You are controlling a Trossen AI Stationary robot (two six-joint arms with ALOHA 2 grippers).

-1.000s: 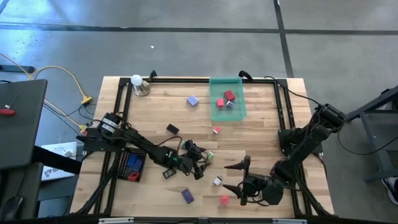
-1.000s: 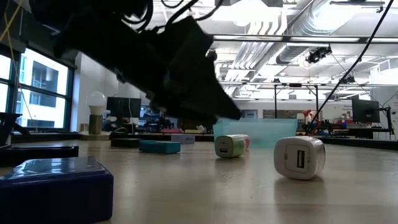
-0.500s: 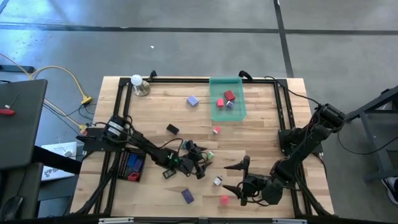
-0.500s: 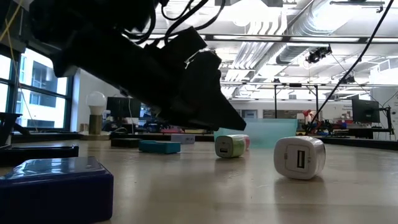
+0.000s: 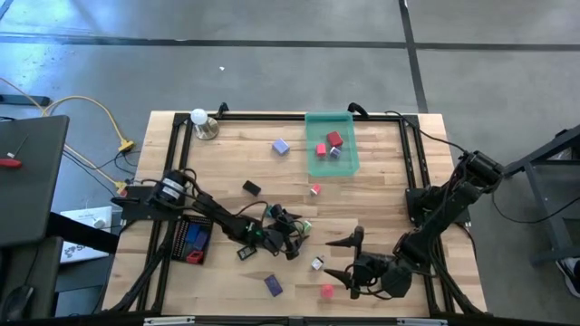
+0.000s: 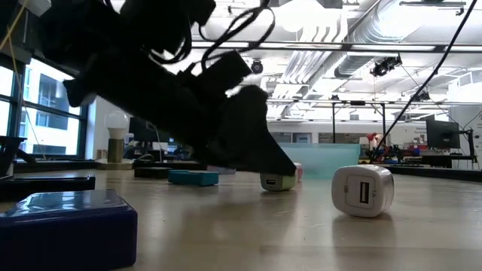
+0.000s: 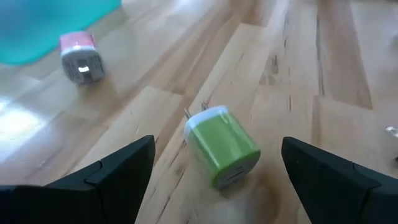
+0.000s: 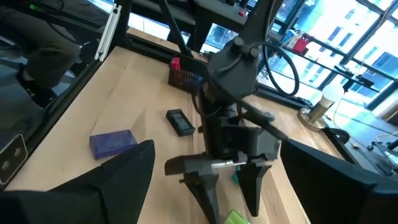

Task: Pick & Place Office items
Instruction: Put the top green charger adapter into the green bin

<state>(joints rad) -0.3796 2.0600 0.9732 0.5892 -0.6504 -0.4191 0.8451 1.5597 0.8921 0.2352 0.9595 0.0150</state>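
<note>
My left gripper is open and low over the table's middle. Its two fingers stand either side of a green-and-white charger block that lies on its side on the wood; neither finger touches it. A pink block lies farther off, near the translucent teal tray. My right gripper waits open near the near edge, beside a white cube. The low view shows the left gripper as a dark mass hiding part of the green block.
The teal tray holds red blocks. Loose on the wood lie purple blocks, a pink block, black pieces and a teal flat piece. A black tray sits left; a white bulb stands at the far-left corner.
My left gripper has come down toward the table and closer to the green charger block; in the low view its dark fingers now reach almost to the wood and cover part of the block. The block has stayed where it was.
</note>
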